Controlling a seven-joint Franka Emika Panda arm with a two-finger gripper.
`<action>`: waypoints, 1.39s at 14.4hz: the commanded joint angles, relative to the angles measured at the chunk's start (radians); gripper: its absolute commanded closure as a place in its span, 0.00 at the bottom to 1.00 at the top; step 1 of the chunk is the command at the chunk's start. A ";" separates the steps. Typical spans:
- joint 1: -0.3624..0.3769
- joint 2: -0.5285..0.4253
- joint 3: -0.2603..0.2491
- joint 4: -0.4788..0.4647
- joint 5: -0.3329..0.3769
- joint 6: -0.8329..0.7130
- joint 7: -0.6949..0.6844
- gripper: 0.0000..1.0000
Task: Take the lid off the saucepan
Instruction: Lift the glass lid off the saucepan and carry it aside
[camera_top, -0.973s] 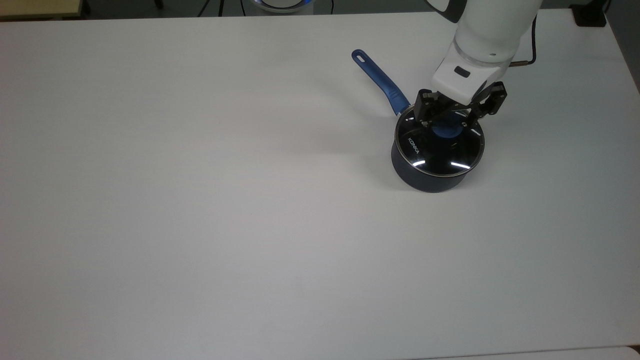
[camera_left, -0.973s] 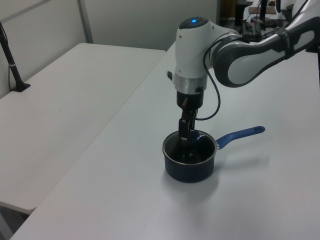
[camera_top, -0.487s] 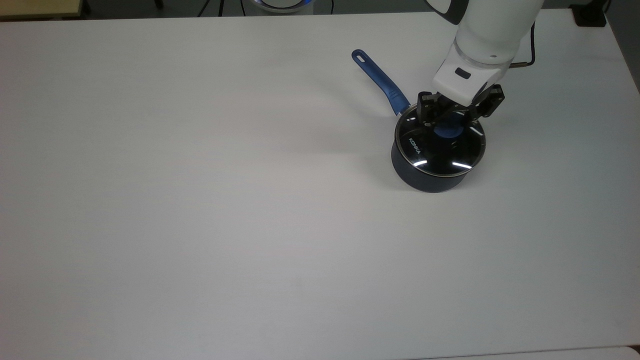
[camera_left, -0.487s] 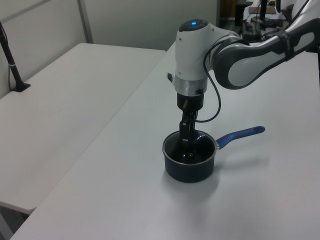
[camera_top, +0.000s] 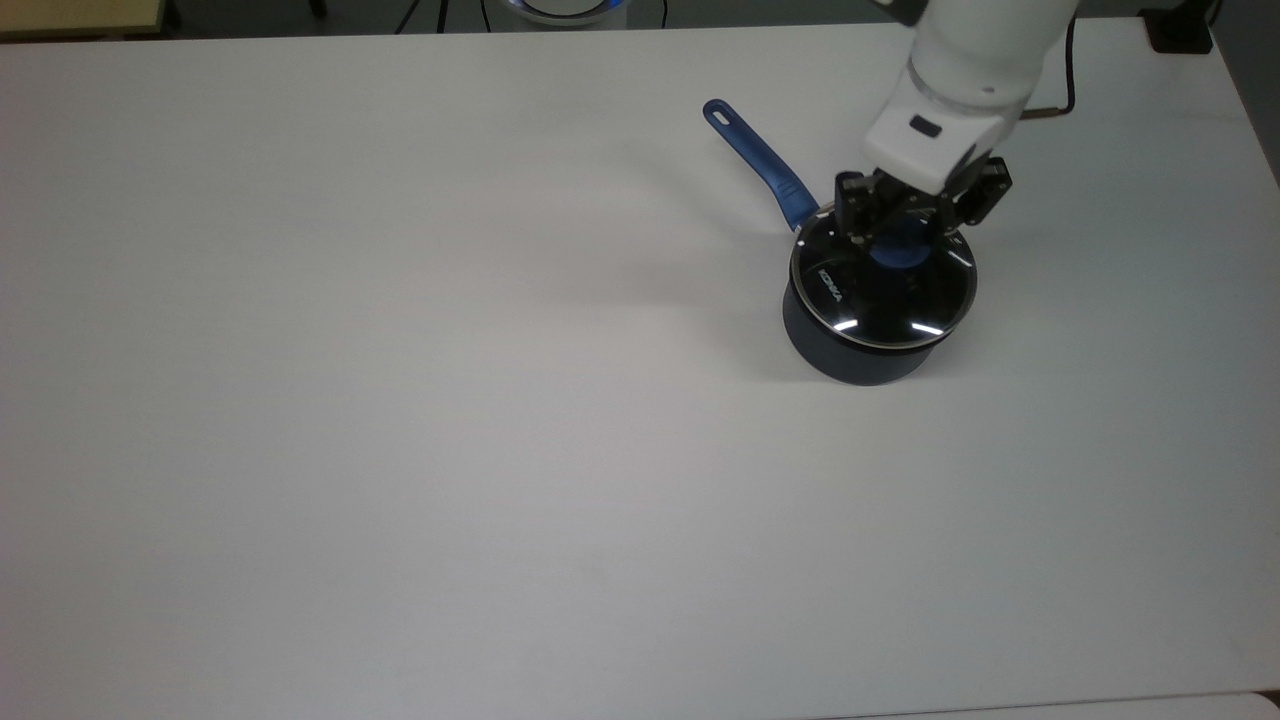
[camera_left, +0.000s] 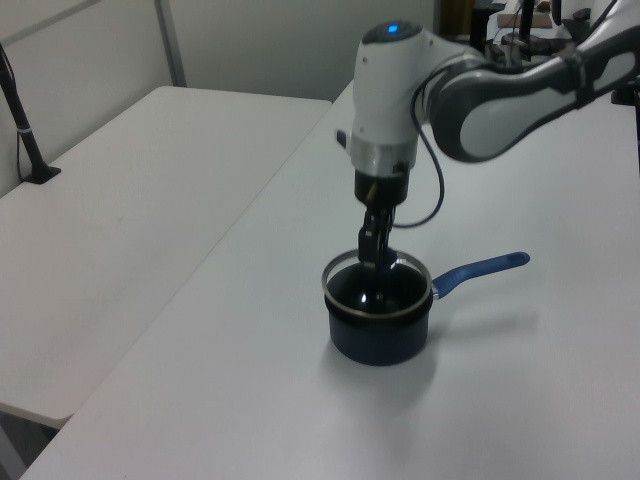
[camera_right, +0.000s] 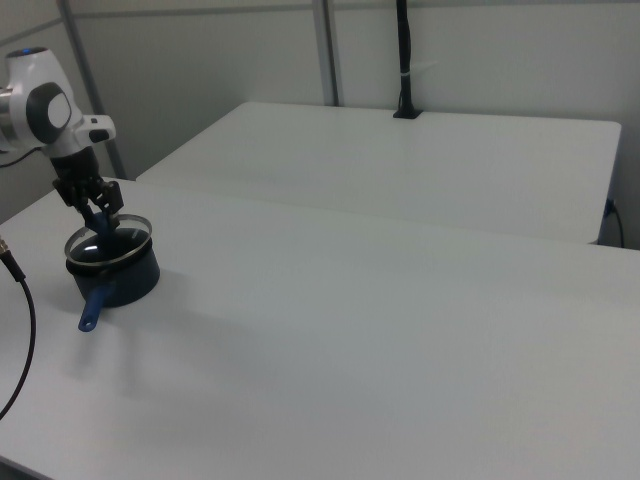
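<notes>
Right now you have two white tables: the near table (camera_top: 400, 400) that carries the work, and a second table (camera_right: 420, 160) beyond it, the two meeting edge to edge in the left view and the right view. You have one arm (camera_left: 480, 90), one saucepan (camera_top: 850, 355), one lid (camera_top: 880, 295) and one gripper (camera_top: 900, 228).

Your saucepan stands upright toward the top view's right, its one long blue handle (camera_top: 757, 160) pointing up and to the top view's left. Your lid sits directly under the gripper, level and centred over the pot; in the left view its metal rim (camera_left: 340, 268) appears just clear of the pot's edge, apart from it rather than seated. Your gripper comes straight down onto the blue knob (camera_top: 897, 257), its fingers closed on the knob from either side.

Part of the knob is covered by the fingers in the top view. In the left view the knob itself is hard to make out against the dark glass. The arm is cut off at the top view's upper edge.
</notes>
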 joint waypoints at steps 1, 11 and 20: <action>-0.054 -0.100 -0.012 -0.074 -0.015 -0.040 -0.008 0.54; -0.398 -0.250 0.047 -0.454 -0.040 0.153 -0.241 0.54; -0.563 -0.273 0.146 -0.628 -0.085 0.303 -0.274 0.47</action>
